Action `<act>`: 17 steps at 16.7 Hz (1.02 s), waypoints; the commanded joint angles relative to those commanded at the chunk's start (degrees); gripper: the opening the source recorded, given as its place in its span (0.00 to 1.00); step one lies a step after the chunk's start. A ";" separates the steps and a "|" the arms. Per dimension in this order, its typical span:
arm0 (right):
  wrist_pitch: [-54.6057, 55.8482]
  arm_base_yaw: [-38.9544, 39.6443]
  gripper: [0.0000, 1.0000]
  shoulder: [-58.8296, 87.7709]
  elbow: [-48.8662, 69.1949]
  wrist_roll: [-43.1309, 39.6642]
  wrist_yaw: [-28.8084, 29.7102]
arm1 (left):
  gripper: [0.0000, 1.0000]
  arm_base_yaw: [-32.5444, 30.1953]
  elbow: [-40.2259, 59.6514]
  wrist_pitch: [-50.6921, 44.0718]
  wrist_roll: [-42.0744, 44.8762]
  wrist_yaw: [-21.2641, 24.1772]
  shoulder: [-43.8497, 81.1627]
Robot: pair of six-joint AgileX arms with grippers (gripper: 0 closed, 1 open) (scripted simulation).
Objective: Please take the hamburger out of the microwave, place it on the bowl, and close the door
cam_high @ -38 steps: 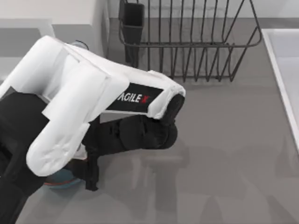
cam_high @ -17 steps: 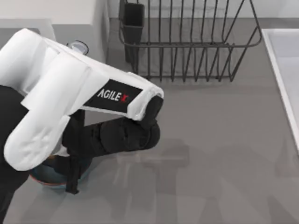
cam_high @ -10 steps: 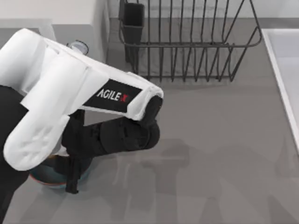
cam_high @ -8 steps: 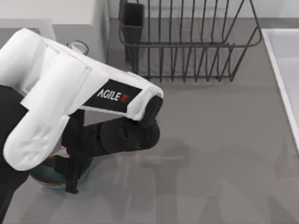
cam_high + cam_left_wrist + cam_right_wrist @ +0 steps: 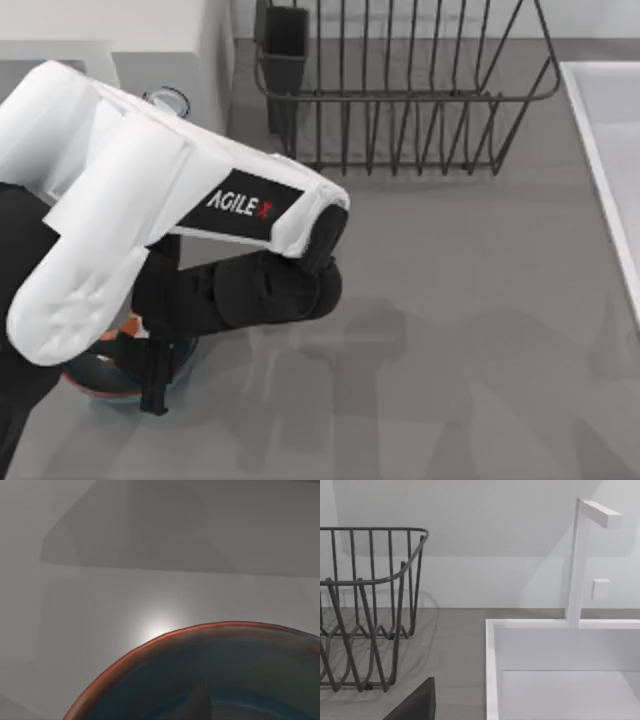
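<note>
From above, the left gripper (image 5: 152,372) hangs over the bowl (image 5: 88,383) at the table's left, jaw state impossible to tell, an orange hamburger (image 5: 133,323) sliver beside it; the left wrist view shows the bowl's (image 5: 150,680) rim close below.
</note>
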 joint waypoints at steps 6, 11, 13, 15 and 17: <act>0.00 0.00 1.00 0.00 0.00 0.00 0.00 | 1.00 2.31 -2.68 2.07 7.89 2.36 -8.08; 0.00 0.00 1.00 0.00 0.00 0.00 0.00 | 1.00 10.96 -12.46 18.06 28.54 7.31 -25.91; 0.00 0.00 1.00 0.00 0.00 0.00 0.00 | 1.00 15.06 -18.07 26.07 40.90 10.31 -36.35; 0.00 0.00 1.00 0.00 0.00 0.00 0.00 | 1.00 19.20 -24.50 34.43 55.45 13.84 -48.21; 0.00 0.00 1.00 0.00 0.00 0.00 0.00 | 1.00 23.22 -31.59 42.86 71.79 17.84 -61.05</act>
